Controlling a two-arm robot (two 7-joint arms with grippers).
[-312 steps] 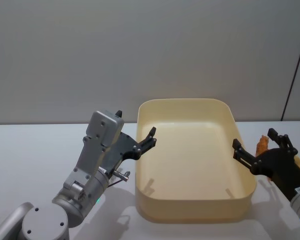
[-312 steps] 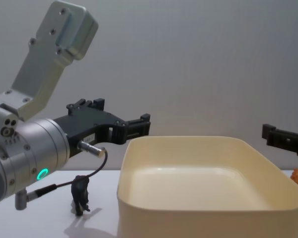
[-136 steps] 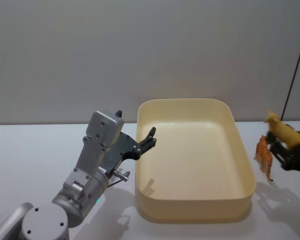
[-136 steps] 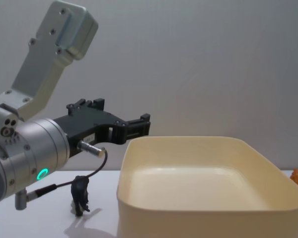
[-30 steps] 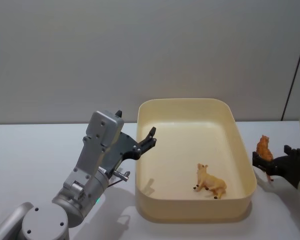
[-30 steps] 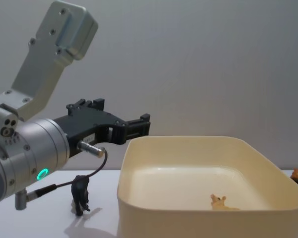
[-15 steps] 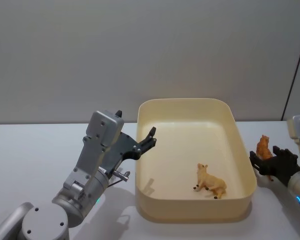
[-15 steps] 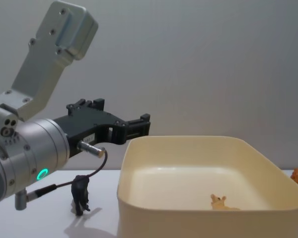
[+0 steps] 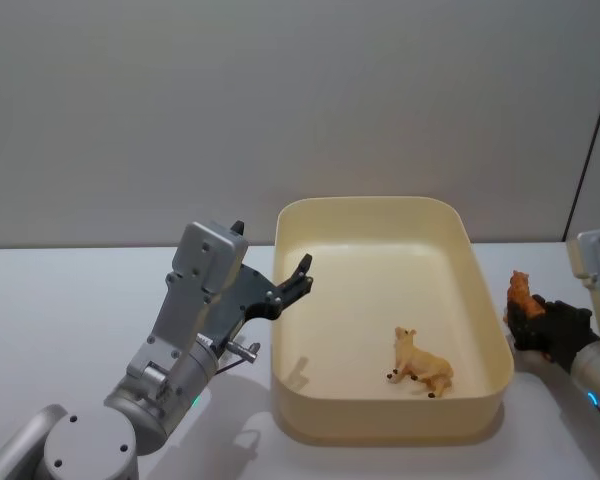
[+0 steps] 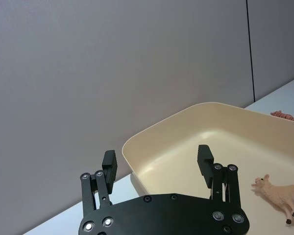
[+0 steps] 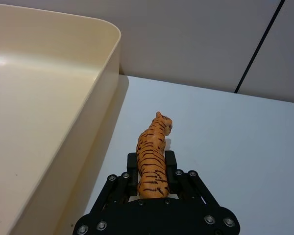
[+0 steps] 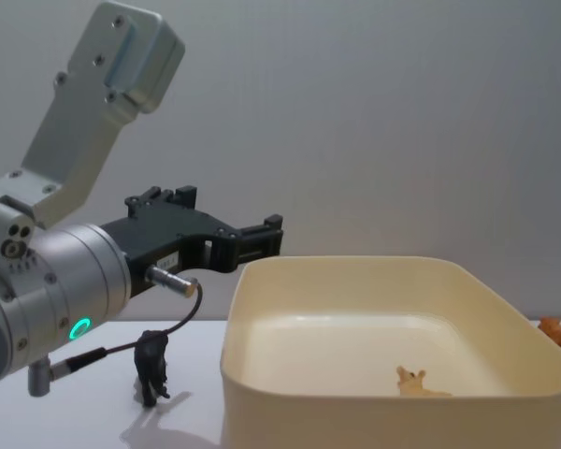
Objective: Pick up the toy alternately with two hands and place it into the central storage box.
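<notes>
Dark toy (image 12: 151,367): small black animal, upright on the bench (image 9: 60,300), just left of the box's near left corner and beneath the left arm; untouched.
Central storage box (image 9: 380,425): cream tub in the middle of the bench, between the two arms.
Tan toy (image 9: 420,368): already inside the box, lying on its floor toward the near right part; judged one delivery done.
Right tool (image 11: 151,164): low over the bench, just outside the box's right wall; fingers pressed against both flanks of the striped tiger, so clenched around it.
Striped tiger (image 11: 153,142): orange with black stripes, between the right tool's fingers, head pointing away from the wrist, running alongside the box wall but outside it; feet on or off the bench impossible to tell.
Left tool (image 10: 157,156): spread wide and empty, held above the bench beside the box's left rim; idle.
Done: one of the three visible toys in the box.
In hand: grasp on the tiger; lift, carry over the right rim and release not yet done.
Left to do: tiger into the box, then probably the dark toy with the left tool, going by the alternating rule; further toys beyond the views unknown.
</notes>
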